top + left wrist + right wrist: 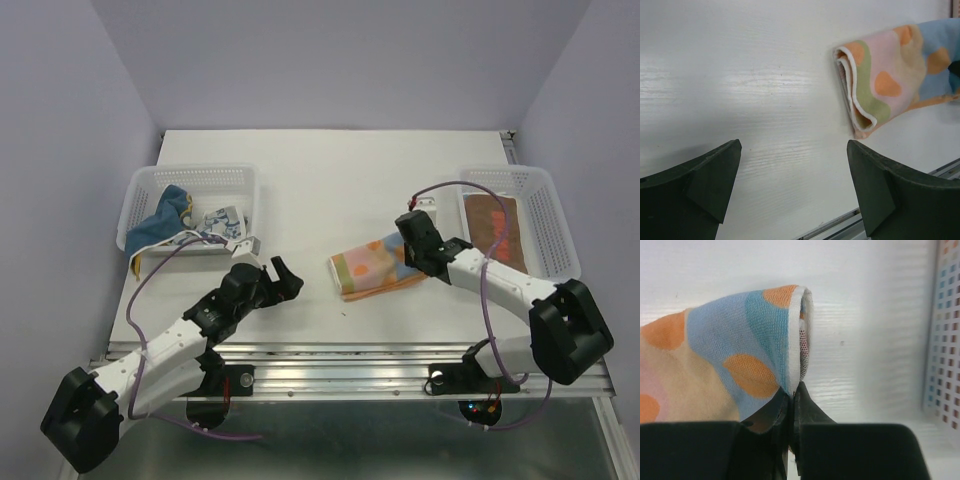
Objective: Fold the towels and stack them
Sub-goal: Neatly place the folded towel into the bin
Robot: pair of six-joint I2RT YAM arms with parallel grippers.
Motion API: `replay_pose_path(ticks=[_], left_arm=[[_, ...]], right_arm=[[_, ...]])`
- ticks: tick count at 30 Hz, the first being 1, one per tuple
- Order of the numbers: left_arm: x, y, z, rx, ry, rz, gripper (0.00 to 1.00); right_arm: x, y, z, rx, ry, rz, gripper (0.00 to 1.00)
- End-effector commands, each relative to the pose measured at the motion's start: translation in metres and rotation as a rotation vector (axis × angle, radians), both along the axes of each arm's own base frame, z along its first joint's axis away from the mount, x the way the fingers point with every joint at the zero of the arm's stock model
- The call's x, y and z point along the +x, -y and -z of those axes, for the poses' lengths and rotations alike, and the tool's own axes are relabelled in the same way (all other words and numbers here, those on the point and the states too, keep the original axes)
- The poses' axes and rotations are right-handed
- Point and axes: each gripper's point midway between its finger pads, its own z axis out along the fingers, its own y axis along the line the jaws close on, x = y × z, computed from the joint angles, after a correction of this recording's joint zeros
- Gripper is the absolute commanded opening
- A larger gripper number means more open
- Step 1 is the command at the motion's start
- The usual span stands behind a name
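Observation:
A folded towel with orange circles and blue bands (372, 267) lies in the middle of the table. My right gripper (412, 255) is shut on its right edge; in the right wrist view the towel (730, 360) is pinched between the closed fingers at my right gripper (791, 390). My left gripper (283, 277) is open and empty, left of the towel, above bare table; in the left wrist view my left gripper (792, 150) has the towel (890, 75) at the upper right. A brown towel (495, 228) lies in the right basket (553, 215). Blue and white-patterned towels (165, 215) lie in the left basket (190, 178).
The two white perforated baskets stand at the left and right sides of the white table (330, 180). The table's front edge has a metal rail (350, 355). Purple cables run along both arms.

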Motion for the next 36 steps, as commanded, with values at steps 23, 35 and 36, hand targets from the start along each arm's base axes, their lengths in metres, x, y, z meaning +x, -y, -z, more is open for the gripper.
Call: replay_pose_path(ticks=[23,35,36], left_arm=[[0.019,-0.004,-0.023,0.047,0.055,-0.032,0.99],[0.056,-0.015,-0.054,0.115,0.112,-0.082,0.99],[0.059,-0.015,-0.055,0.116,0.112,-0.085,0.99]], right_arm=[[0.036,0.176,-0.137,-0.56,0.006,0.055,0.01],[0.059,0.162,-0.152,-0.595,0.1,-0.624,0.01],[0.058,0.157,-0.158,-0.626,0.124,-0.677,0.01]])
